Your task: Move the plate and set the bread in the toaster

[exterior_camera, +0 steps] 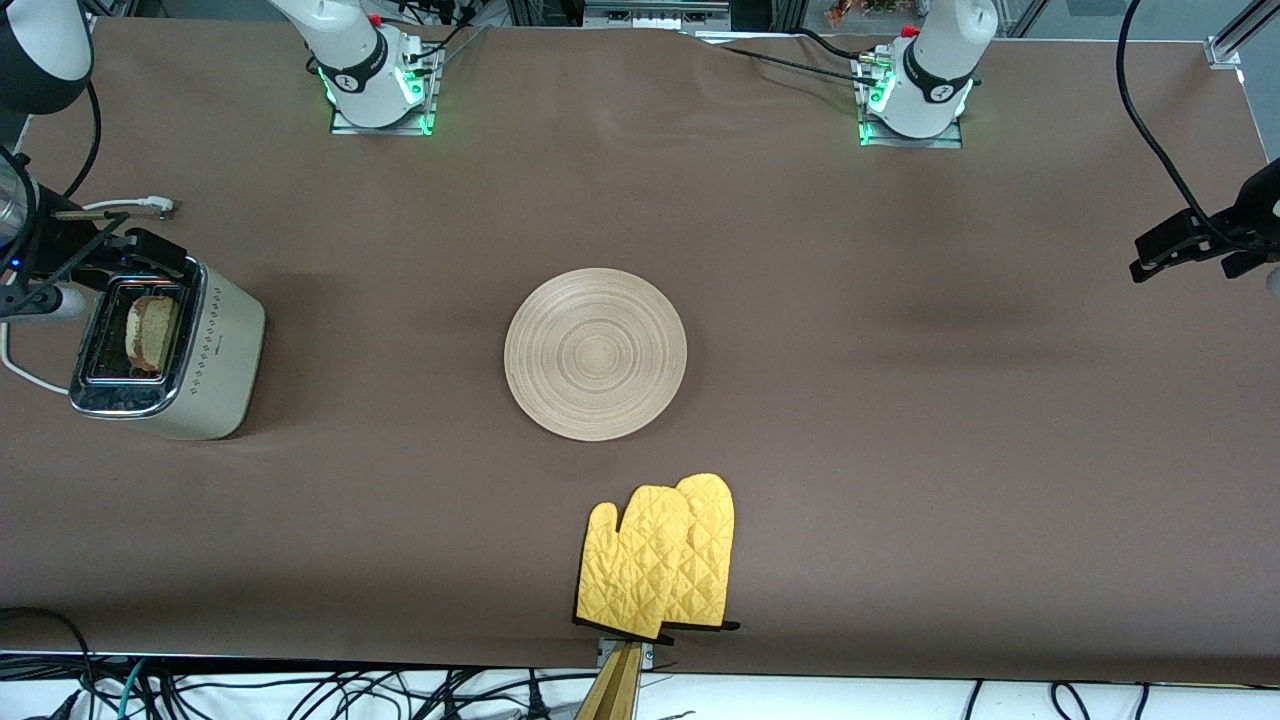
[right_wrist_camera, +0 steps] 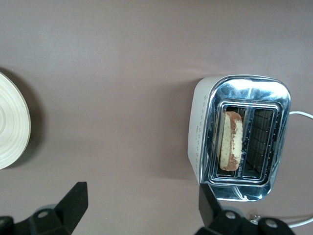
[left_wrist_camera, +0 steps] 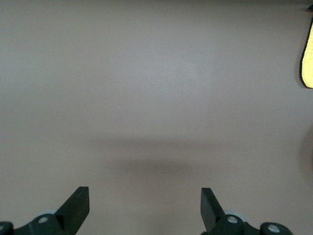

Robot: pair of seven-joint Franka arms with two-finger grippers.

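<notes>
The round beige wooden plate (exterior_camera: 595, 353) lies flat at the middle of the table; its edge shows in the right wrist view (right_wrist_camera: 12, 125). The cream toaster (exterior_camera: 215, 360) stands at the right arm's end of the table. The bread slice (exterior_camera: 152, 333) stands in the toaster slot nearer the plate, also seen in the right wrist view (right_wrist_camera: 231, 139) inside the toaster (right_wrist_camera: 200, 127). My right gripper (exterior_camera: 115, 248) (right_wrist_camera: 142, 203) is open and empty, up over the table by the toaster. My left gripper (exterior_camera: 1155, 252) (left_wrist_camera: 145, 205) is open and empty over bare table at the left arm's end.
A pair of yellow oven mitts (exterior_camera: 655, 560) lies at the table edge nearest the front camera, nearer that camera than the plate; one shows in the left wrist view (left_wrist_camera: 308, 54). The toaster's white cord (exterior_camera: 20, 368) loops back to its plug on the table.
</notes>
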